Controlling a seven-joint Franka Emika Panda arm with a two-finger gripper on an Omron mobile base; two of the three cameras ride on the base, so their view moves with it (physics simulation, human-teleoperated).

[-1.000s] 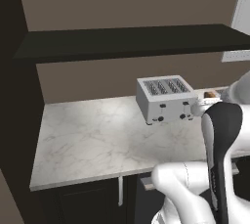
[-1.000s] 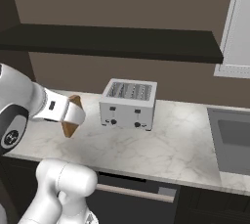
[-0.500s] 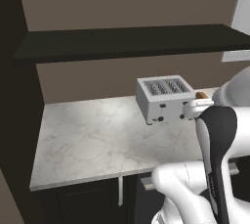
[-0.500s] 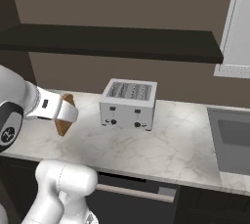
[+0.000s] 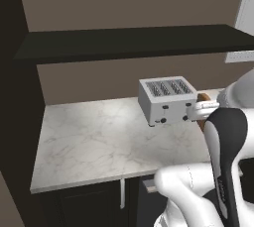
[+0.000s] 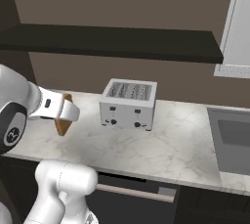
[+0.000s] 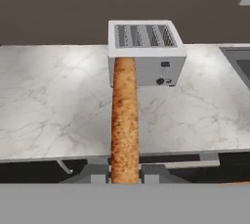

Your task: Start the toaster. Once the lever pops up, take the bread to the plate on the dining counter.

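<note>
1. Brown bread (image 6: 63, 120) is pinched tight in my claw (image 7: 125, 171), up in the air, away from the toaster (image 6: 129, 103).
2. My arm has pulled back a bit more from the toaster since a moment ago.
3. I think toasting is done, so the plate comes next.
4. Edge-on, the bread looks thin, crusty and golden over the marble counter (image 7: 53, 96).

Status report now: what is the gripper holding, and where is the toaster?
Gripper shut on tan-brown bread slice, held clear above the marble worktop. Silver-grey four-slot toaster stands apart on that worktop, slots look empty. Nothing between them.
</note>
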